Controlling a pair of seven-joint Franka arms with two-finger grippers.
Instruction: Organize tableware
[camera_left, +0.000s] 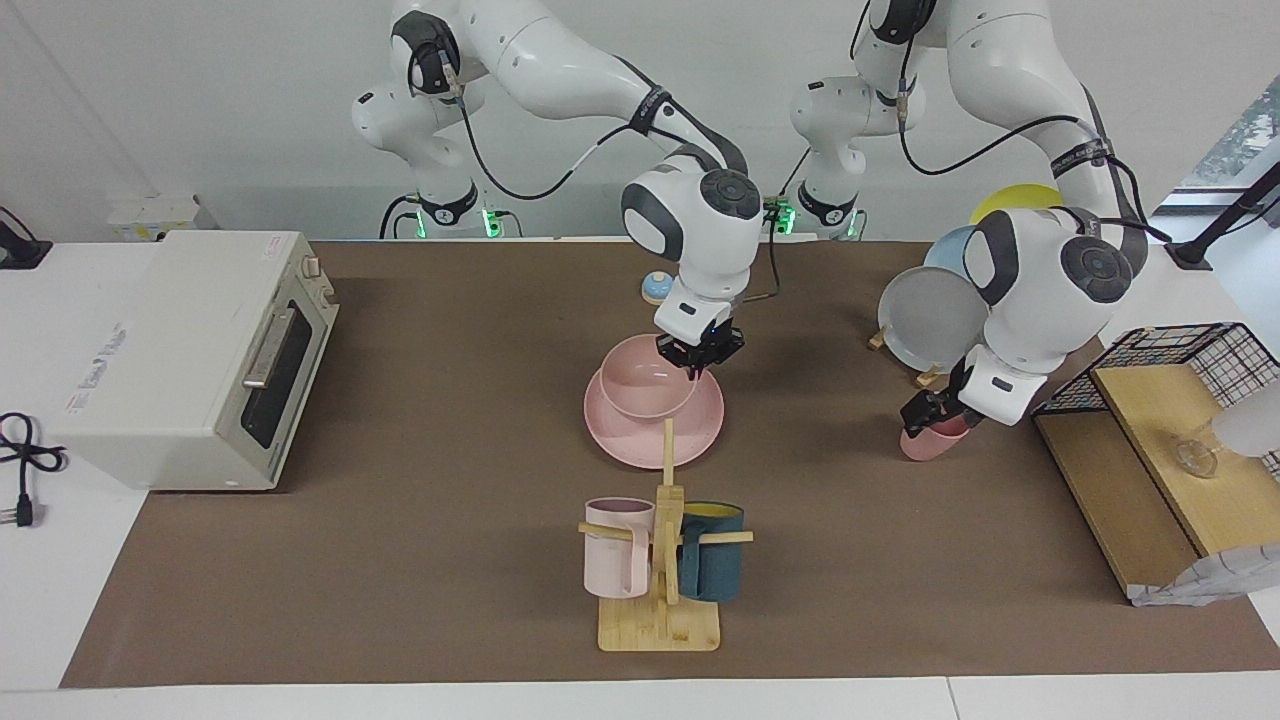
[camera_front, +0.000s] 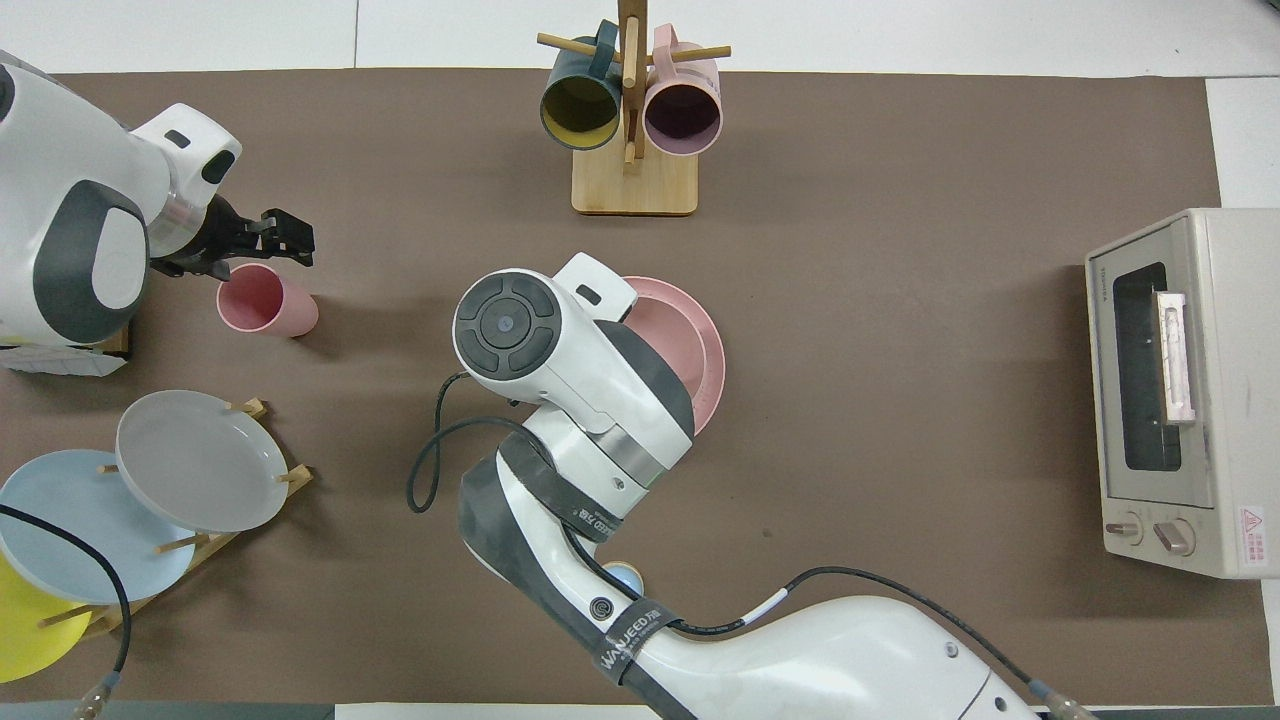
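Note:
A pink plate lies mid-table with a pink bowl resting in it; in the overhead view only the plate's edge shows past the arm. My right gripper is down at the bowl's rim, on the side nearer the left arm. A small pink cup stands upright on the mat toward the left arm's end and also shows in the overhead view. My left gripper is open just over the cup's rim; from overhead it shows a gap between the fingers.
A wooden mug tree holds a pale pink mug and a teal mug, farther from the robots than the plate. A rack holds grey, blue and yellow plates. A toaster oven stands at the right arm's end, and a wire basket with wooden shelves at the left arm's end.

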